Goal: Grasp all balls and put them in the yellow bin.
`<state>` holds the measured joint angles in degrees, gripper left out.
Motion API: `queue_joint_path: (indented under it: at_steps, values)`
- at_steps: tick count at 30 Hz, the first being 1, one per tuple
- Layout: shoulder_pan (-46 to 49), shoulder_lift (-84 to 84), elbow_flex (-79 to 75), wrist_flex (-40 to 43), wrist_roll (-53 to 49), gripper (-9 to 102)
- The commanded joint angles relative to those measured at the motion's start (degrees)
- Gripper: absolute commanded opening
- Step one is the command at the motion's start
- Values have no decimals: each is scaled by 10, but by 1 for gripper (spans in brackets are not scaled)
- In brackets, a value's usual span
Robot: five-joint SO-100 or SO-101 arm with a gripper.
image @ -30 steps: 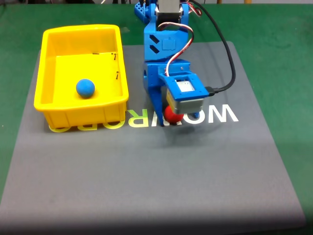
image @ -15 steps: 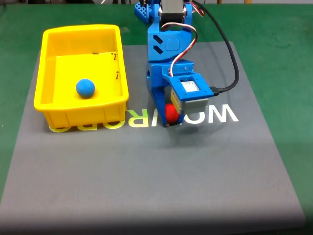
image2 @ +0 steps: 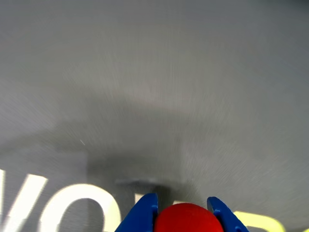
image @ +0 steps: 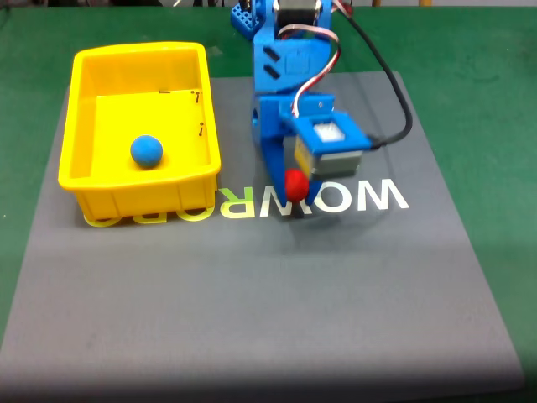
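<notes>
My blue gripper is shut on the red ball, holding it a little above the grey mat near the white lettering. In the wrist view the red ball sits at the bottom edge, pinched between the two blue fingertips of the gripper, with the mat below. The blue ball lies on the floor of the yellow bin, which stands at the mat's back left, to the left of the arm in the fixed view.
The grey mat carries white and yellow lettering and lies on a green table. A black cable runs from the wrist camera back past the arm's right side.
The gripper has lifted off the mat with the red ball and the arm has tipped back and up. The blue ball and the bin have not moved.
</notes>
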<state>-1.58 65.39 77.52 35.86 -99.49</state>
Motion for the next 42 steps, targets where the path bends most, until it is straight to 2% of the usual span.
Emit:
queue_joint_path:
  at_steps: [1, 9, 17, 30, 42]
  values:
    - [-1, 83, -29, -26, -2, 0]
    - [34, 174, -24, -25, -9, 0]
    - [111, 236, -15, 27, -20, 0]
    - [261, 352, 124, 45, -72, 0]
    - [285, 463, 265, 62, -82, 0]
